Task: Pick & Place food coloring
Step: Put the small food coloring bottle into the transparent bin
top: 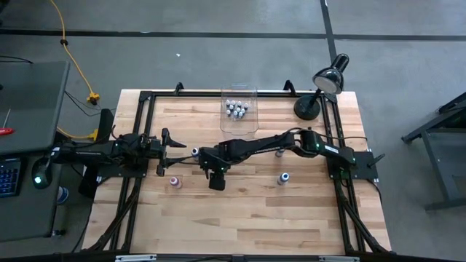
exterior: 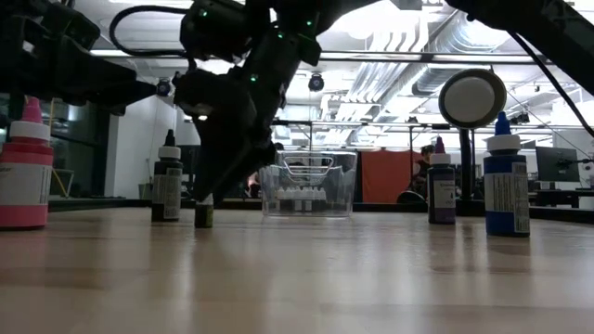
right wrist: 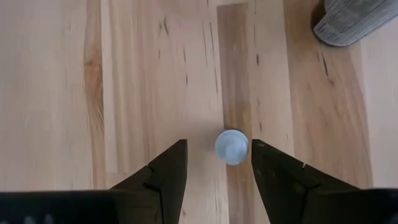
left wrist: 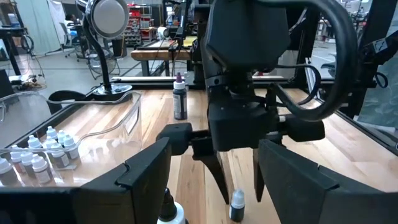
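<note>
From my low camera the pink bottle (exterior: 25,167) stands nearest on the counter (exterior: 306,278), a blue bottle (exterior: 506,181) opposite. Between them my right arm reaches across from its side of the counter, wrist bent straight down, right gripper (right wrist: 213,163) hanging over a small dark food coloring bottle (exterior: 204,213). Its jaws are spread partway and straddle the whitish cap (right wrist: 232,147) without visibly touching; the bottle stands upright on the wood. My left arm is held level well above its side, left gripper (top: 166,151) pointed at the right one, jaws wide and empty, with another capped bottle (left wrist: 169,211) just under them. A black-bodied bottle (exterior: 167,184) and a purple one (exterior: 442,186) stand further back. Farthest, the clear plastic bin (top: 239,109) holds a cluster of bottles (top: 237,109), beside the black desk lamp (top: 324,84).
</note>
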{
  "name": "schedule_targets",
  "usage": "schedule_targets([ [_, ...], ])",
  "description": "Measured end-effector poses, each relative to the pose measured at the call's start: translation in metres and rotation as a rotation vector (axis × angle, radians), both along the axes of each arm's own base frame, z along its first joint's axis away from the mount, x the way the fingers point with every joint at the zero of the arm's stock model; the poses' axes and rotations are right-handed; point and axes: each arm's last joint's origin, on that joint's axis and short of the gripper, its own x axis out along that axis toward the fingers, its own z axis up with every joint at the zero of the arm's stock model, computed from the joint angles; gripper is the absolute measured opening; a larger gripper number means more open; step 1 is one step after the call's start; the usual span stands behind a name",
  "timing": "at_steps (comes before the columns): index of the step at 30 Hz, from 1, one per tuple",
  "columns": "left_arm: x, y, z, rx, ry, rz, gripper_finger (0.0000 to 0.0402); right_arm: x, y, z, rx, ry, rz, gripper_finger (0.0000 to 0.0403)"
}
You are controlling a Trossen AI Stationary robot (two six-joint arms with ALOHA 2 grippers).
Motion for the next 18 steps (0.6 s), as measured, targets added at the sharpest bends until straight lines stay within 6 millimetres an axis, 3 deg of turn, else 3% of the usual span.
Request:
schedule_targets([
  [18, 0.0000, 0.0000, 0.0001, 0.000, 0.000, 0.000, 0.0239, 0.0010, -0.0044, 0.0048, -0.029, -0.032, 0.038, 0.0153],
])
